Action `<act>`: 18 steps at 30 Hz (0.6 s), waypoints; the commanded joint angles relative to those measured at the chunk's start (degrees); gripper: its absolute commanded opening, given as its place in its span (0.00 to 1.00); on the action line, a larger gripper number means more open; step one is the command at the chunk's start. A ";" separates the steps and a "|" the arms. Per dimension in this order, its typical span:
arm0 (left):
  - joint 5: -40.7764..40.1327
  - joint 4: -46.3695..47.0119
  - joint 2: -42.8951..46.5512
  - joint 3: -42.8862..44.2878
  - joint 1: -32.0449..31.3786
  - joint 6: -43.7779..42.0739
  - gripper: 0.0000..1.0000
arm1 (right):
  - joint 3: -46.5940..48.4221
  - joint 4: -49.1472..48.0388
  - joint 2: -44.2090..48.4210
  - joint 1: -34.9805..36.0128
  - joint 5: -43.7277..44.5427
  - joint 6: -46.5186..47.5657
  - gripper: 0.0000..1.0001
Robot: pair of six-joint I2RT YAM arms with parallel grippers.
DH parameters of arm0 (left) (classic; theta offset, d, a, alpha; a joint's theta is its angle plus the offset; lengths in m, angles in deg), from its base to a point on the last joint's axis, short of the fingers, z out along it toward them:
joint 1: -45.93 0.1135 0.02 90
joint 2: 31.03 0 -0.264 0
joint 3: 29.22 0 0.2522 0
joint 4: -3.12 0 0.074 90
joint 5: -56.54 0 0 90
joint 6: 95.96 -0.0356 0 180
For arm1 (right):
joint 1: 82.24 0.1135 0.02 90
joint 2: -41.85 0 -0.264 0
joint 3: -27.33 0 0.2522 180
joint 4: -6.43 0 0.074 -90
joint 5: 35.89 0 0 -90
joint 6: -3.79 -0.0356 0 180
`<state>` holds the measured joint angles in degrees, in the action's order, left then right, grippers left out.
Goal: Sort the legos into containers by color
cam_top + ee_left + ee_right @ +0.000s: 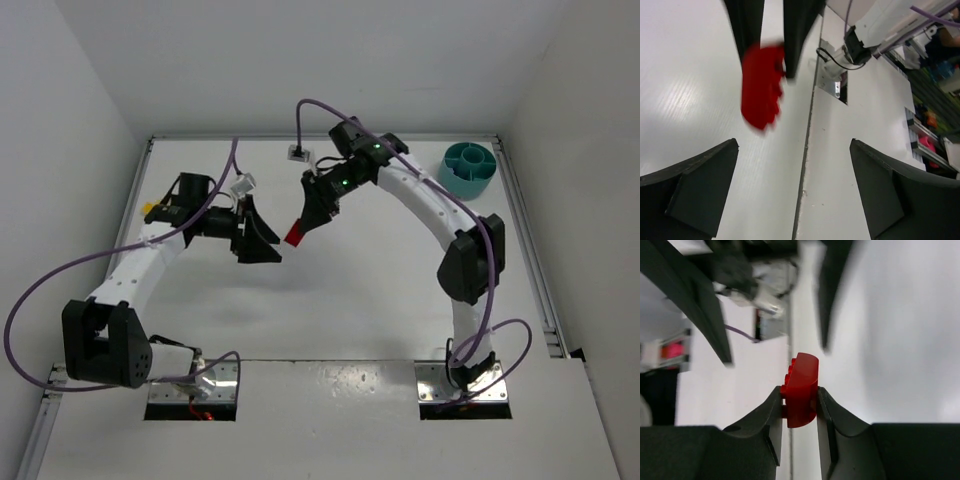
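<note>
Worktop (380,300) is white, smooth and faintly sheened, with a fine ribbed grain in the left wrist view. The red lego (801,390) is glossy hard plastic, a small block with a rounded top edge and studs along one side. It is pinched between the tips of the right gripper (300,228), whose black curved fingers (771,412) press on both of its flat sides. The brick sits over the worktop's middle, a little left of centre. The left gripper (258,240) has matte black wedge-shaped fingers (700,185) spread wide with nothing between them. The red lego hangs just beyond their tips, not touching. The round teal tub (450,178), smooth plastic with inner dividers, stands at the far right corner, well apart from both grippers.
</note>
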<state>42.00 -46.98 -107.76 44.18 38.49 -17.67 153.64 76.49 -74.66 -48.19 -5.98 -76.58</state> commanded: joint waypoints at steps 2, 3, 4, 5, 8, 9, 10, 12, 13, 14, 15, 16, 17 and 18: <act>-1.45 3.73 6.85 -2.85 5.06 2.65 1.00 | -6.52 0.49 11.64 -7.13 16.36 5.04 0.04; -2.24 3.73 7.46 -2.86 7.16 2.65 1.00 | -8.56 -1.17 13.31 -9.84 19.37 5.05 0.04; -2.25 3.73 8.25 -3.38 8.14 2.65 1.00 | -12.41 -1.18 16.37 -11.26 22.36 5.57 0.04; -3.64 3.73 8.26 -3.39 9.02 2.65 1.00 | -14.01 -1.79 17.71 -12.76 27.79 7.49 0.04; -7.07 3.73 8.79 -2.16 11.04 2.65 1.00 | -17.28 -0.58 20.00 -20.49 34.94 13.73 0.04; -8.04 3.73 8.79 -2.16 11.05 2.65 1.00 | -17.28 0.13 20.00 -24.77 36.18 15.23 0.04; -11.53 3.73 8.79 -0.76 11.05 2.65 1.00 | -16.58 1.53 20.00 -26.99 38.45 18.29 0.04; -14.28 3.73 8.79 -0.22 11.05 2.65 1.00 | -11.95 3.55 15.98 -32.95 40.57 20.51 0.04; -15.42 3.73 8.79 1.17 11.05 3.78 1.00 | -9.74 5.56 14.31 -34.81 42.24 21.30 0.04; -19.43 4.25 8.79 1.71 11.05 5.19 1.00 | -7.37 6.54 12.46 -36.57 42.78 21.83 0.04; -21.56 5.04 8.79 1.71 10.44 6.94 1.00 | -5.09 7.25 10.62 -38.16 43.56 21.84 0.04; -23.67 5.05 8.79 2.49 10.43 8.44 1.00 | -0.62 7.86 6.77 -41.13 45.31 21.84 0.04; -25.87 5.05 8.79 3.02 9.91 10.98 1.00 | 1.51 8.48 4.99 -42.38 45.94 21.84 0.04; -29.63 5.83 8.79 3.03 9.90 12.39 1.00 | 4.75 8.48 3.41 -44.74 47.34 21.23 0.04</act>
<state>22.25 -43.85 -99.98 44.49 48.85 -11.05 151.46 82.43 -67.75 -89.02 35.52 -57.89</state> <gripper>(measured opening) 0.997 0.283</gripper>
